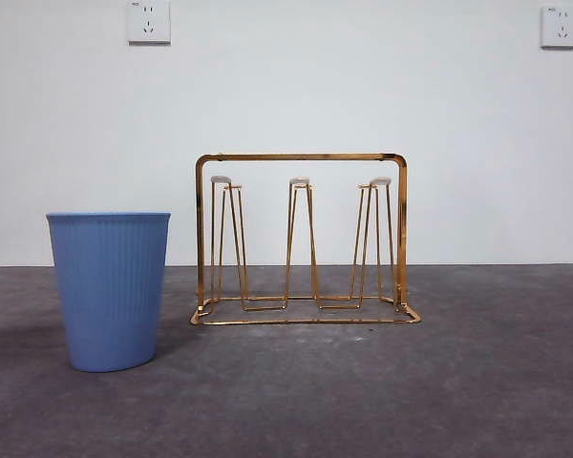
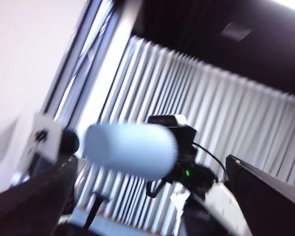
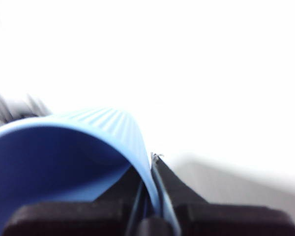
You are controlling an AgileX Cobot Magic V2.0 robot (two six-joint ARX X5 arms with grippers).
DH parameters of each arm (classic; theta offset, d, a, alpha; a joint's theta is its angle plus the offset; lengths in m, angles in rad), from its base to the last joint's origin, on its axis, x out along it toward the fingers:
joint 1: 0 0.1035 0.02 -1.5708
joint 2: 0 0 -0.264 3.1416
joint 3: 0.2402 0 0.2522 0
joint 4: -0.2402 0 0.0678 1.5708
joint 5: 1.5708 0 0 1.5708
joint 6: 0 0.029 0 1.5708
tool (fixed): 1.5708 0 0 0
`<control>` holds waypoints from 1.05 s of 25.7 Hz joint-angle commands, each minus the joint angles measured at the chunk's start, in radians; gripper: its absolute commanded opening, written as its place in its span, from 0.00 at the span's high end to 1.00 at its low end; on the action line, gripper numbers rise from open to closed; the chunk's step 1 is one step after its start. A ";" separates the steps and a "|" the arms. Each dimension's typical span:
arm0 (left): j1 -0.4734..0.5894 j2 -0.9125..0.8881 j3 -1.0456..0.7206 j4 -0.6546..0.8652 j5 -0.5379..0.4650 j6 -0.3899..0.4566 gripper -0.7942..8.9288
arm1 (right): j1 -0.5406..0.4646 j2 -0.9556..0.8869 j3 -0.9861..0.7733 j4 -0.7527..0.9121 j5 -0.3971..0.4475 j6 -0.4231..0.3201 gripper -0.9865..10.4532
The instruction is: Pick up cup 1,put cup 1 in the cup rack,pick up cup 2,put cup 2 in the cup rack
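On the table [image 1: 477, 382]: one cup [image 1: 110, 286], one rack [image 1: 301, 157].

Table [image 1: 477, 382]: bears two items, well apart from the wall [image 1: 363, 95] behind.
Cup rack [image 1: 304, 239]: upright, centre, base flat on the table.
Cup [image 1: 110, 291]: upright, left of the rack, nearer the camera, not touching it.
Second cup [image 3: 88, 147]: off the table, rim between the right gripper's [image 3: 152, 196] jaws.
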 commanded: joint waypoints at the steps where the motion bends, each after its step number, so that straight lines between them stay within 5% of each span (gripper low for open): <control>1: -0.058 0.035 0.001 0.076 -0.044 -0.034 0.18 | 0.002 -0.015 -0.003 0.109 -0.011 0.103 0.92; 11: -0.278 0.172 0.001 0.292 -0.253 0.047 0.18 | 0.039 0.005 -0.003 0.262 -0.016 0.177 0.92; 27: -0.399 0.269 0.066 0.357 -0.449 0.172 0.18 | 0.264 0.155 -0.003 0.331 0.102 0.100 0.92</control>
